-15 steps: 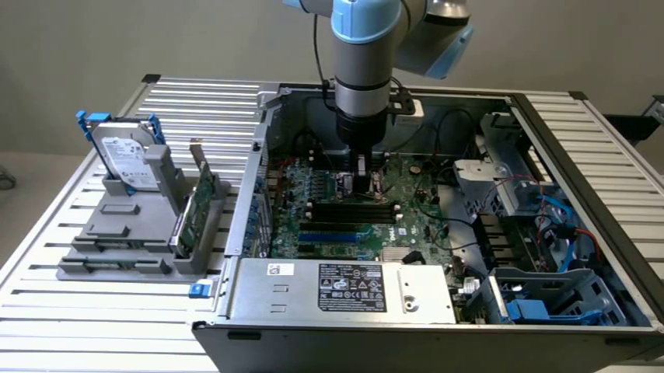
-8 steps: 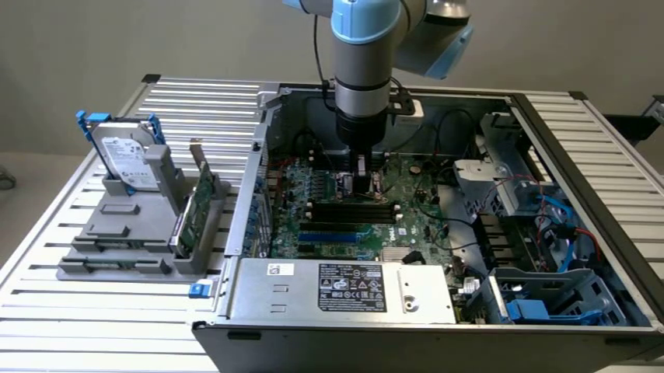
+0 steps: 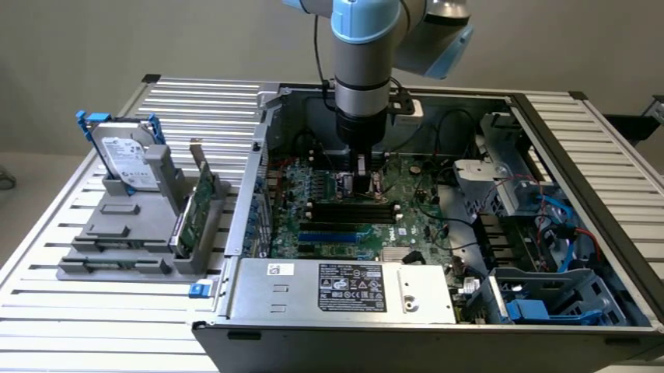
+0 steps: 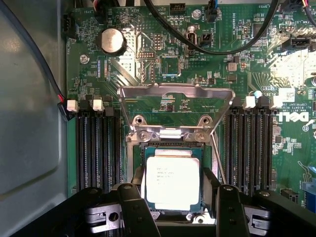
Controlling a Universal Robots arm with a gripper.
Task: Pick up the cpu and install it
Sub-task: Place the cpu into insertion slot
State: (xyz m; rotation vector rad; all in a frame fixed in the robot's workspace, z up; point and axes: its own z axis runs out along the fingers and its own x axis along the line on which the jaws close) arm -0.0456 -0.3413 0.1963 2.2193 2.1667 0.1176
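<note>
Gripper down inside the open case, over the middle of the board.

Cpu lies flat and square in the socket, straight between the jaws. One finger stands at each of two opposite edges. Jaws look clamped on those edges, set wide for the chip. Chip near square, no long axis to speak of.

Load plate folded back, off the chip. Memory slots flank the socket both sides.

Writing: "DELL" in white on the board, beside one slot bank. Print on the cpu lid too faint to read.

Hard drive and green card stand in a rack at the exterior view's left, well apart. Their labels are unreadable.
</note>
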